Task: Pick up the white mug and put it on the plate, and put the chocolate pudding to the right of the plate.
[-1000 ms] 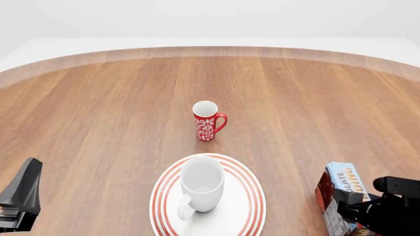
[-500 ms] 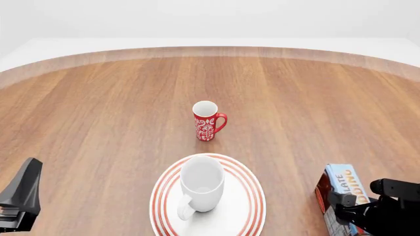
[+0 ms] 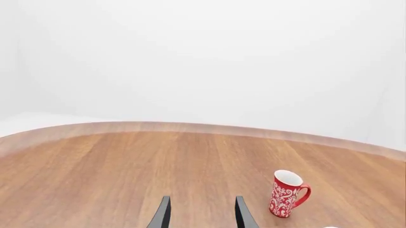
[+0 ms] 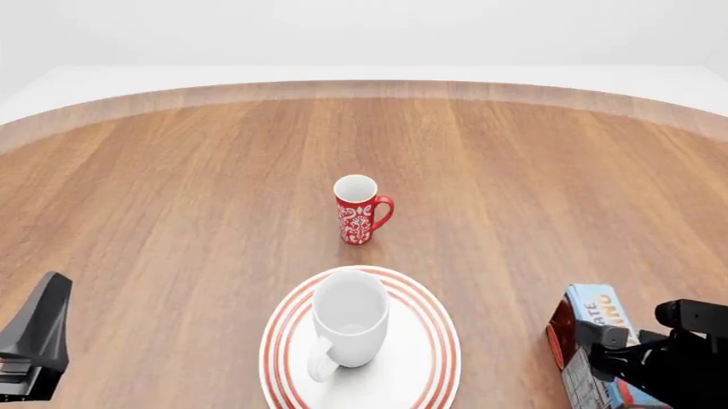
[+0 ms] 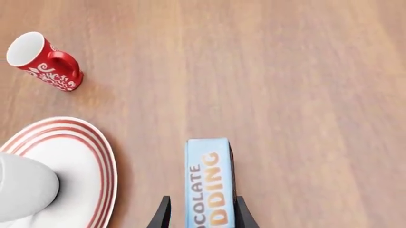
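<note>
Since the earlier frame, the right tool has carried the small light-blue chocolate pudding box slightly lower and rightward; its fingers are open around the box. The plain white ceramic mug already stands on the round red-ringed white plate. The box rests on the wooden surface, clear of the plate rim; back the tool away. The left tool idles with fingers apart, holding nothing.

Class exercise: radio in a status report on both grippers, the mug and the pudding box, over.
Left gripper open, holding nothing. Right gripper open around chocolate pudding, right of plate. White mug upright on plate. Red mug stands clear beyond.
</note>
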Controlling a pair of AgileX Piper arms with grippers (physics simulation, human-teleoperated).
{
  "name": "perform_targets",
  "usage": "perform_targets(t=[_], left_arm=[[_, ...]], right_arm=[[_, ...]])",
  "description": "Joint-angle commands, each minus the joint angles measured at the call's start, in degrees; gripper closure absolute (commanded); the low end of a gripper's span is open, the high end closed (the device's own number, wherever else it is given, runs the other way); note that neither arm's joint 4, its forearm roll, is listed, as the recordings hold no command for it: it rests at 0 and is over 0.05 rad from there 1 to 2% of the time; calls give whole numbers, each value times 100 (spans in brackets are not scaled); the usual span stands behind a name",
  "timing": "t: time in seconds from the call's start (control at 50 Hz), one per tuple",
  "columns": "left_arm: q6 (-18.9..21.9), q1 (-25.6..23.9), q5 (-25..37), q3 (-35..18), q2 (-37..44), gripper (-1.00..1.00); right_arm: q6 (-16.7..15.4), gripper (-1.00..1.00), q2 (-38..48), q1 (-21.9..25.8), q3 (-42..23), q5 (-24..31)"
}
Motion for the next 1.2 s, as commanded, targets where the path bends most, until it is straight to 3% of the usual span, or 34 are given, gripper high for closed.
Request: perform_targets(t=[0.02,0.14,0.62,0.8,1.2], left_arm=[[7,-14,0,-14,0,-100],[7,-21,-3,-13,0,-100],[6,-25,-8,-13,0,-100],[4,-20,0,-20,0,-100],[18,-36,0,-11,0,-100]], right_arm=[[-45,-100,-282,-30,-329,397],[-44,-100,-409,-25,-470,559],[-94,-100,-1019,49,-2201,1591],[-353,-100,-1278,-104,-2766,1710],[-947,-100,-2193,-589,-3095,1595]])
